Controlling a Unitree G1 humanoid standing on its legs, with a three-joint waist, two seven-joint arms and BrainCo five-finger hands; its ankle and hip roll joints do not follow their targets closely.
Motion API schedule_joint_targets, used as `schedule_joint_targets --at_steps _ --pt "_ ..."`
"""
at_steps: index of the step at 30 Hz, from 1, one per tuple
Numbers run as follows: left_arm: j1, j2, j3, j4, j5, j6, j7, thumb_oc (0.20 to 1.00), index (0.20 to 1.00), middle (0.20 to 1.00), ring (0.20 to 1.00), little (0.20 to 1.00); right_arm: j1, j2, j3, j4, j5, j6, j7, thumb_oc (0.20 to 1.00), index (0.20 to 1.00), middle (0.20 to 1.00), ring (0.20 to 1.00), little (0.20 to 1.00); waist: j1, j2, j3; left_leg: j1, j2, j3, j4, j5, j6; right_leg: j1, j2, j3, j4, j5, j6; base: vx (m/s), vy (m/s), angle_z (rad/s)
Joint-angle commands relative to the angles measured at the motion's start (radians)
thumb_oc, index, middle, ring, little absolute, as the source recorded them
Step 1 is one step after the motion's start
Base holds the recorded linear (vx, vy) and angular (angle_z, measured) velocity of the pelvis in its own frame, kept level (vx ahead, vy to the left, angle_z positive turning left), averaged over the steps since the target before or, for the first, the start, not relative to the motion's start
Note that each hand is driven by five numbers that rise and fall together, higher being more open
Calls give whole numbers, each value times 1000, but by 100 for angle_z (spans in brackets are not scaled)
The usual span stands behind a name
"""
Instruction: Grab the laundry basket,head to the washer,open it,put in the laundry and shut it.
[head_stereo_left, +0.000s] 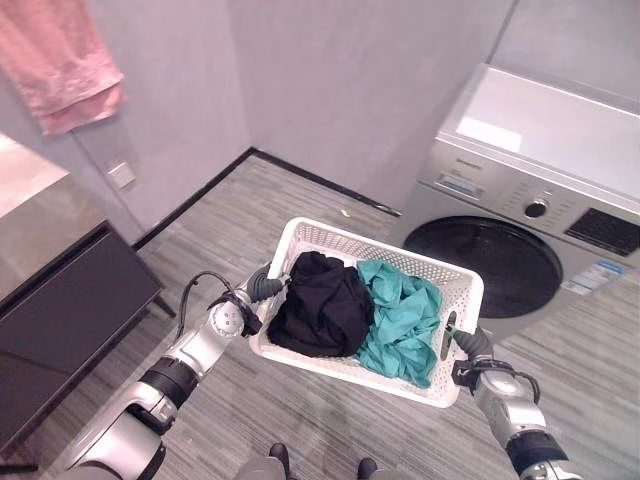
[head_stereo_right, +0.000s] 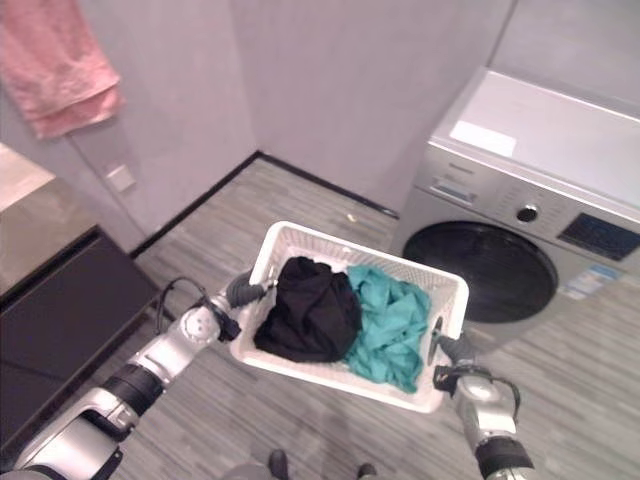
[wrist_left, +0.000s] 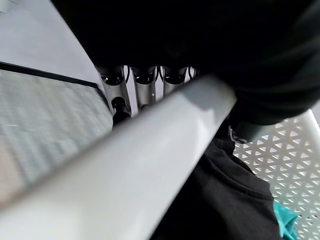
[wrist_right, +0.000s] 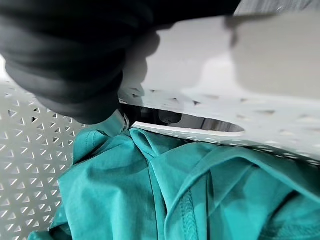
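Both hands (head_stereo_left: 262, 290) grip laundry basket (head_stereo_left: 330, 240).

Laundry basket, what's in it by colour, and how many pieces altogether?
Black garment: 1
Teal garment: 1
Total: 2 pieces visible in the white laundry basket, which the left hand and right hand hold by its ends; anything buried underneath cannot be seen.
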Motion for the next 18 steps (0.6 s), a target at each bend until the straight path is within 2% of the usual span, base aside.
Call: schedule_joint_targets --at_steps 1,6,12,18 --pt "-99 38 96 101 -6 -51 36 200 200 200 200 200 65 -148 -153 -16 15 -99 30 200 200 200 200 200 -13 40 -108 11 80 24 65 -87 13 -104 39 11 41 -37 24 -20 78 -54" --pt "-112 26 85 96 -2 -56 30 200 200 200 200 200 97 -150 -172 -30 16 -99 34 200 200 200 200 200 -28 43 -102 18 77 61 43 -81 14 -121 36 31 26 -22 34 -25 28 -56" --pt "-191 -14 23 89 6 -65 27 200 200 200 200 200 153 -151 -228 -40 28 -110 14 200 200 200 200 200 -46 46 -96 17 74 45 30 -76 8 -109 27 -14 11 -23 41 -1 -9 1" --pt "-193 -6 16 72 21 -67 27 200 200 200 200 200 163 -142 -223 -33 24 -117 13 200 200 200 200 200 -31 46 -93 13 71 21 16 -67 3 -98 24 -53 3 -24 46 1 -20 12"
